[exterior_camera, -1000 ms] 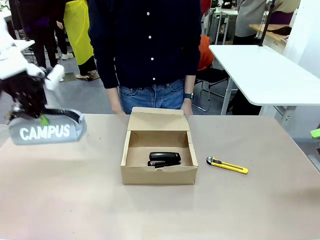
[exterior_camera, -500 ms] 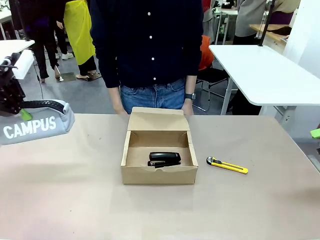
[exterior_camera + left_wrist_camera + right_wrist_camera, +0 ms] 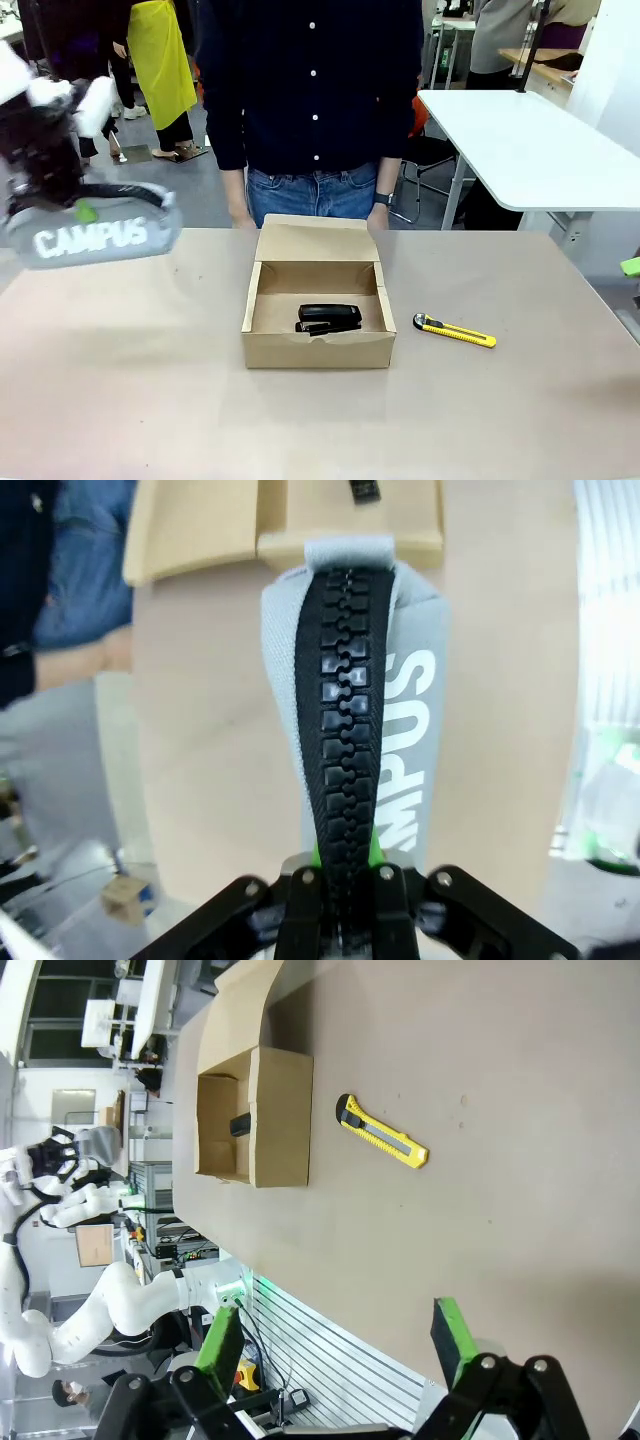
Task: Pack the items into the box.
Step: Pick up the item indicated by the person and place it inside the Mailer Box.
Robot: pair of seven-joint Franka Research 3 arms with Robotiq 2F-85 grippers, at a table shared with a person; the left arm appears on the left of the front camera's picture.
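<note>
My left gripper (image 3: 86, 211) is shut on the top zip edge of the grey-blue "CAMPUS" pouch (image 3: 95, 238), which hangs above the table's far left. In the left wrist view the pouch (image 3: 410, 720) hangs from my gripper (image 3: 345, 865), its black zip running away toward the box (image 3: 200, 530). The open brown box (image 3: 318, 350) stands mid-table with the black stapler (image 3: 328, 317) inside. The yellow-and-black utility knife (image 3: 455, 331) lies on the table to the right of the box. My right gripper (image 3: 335, 1345) is open above bare table, apart from the knife (image 3: 382, 1138) and box (image 3: 280, 1120).
A person in a dark shirt (image 3: 310, 90) stands at the far edge behind the box, hands near its lid flap (image 3: 315, 240). A white table (image 3: 530, 140) stands at the back right. The brown tabletop (image 3: 150, 400) is bare in front of the box.
The left gripper swung left with the pouch, then came back right and a little higher. Box, stapler and knife have not moved.
</note>
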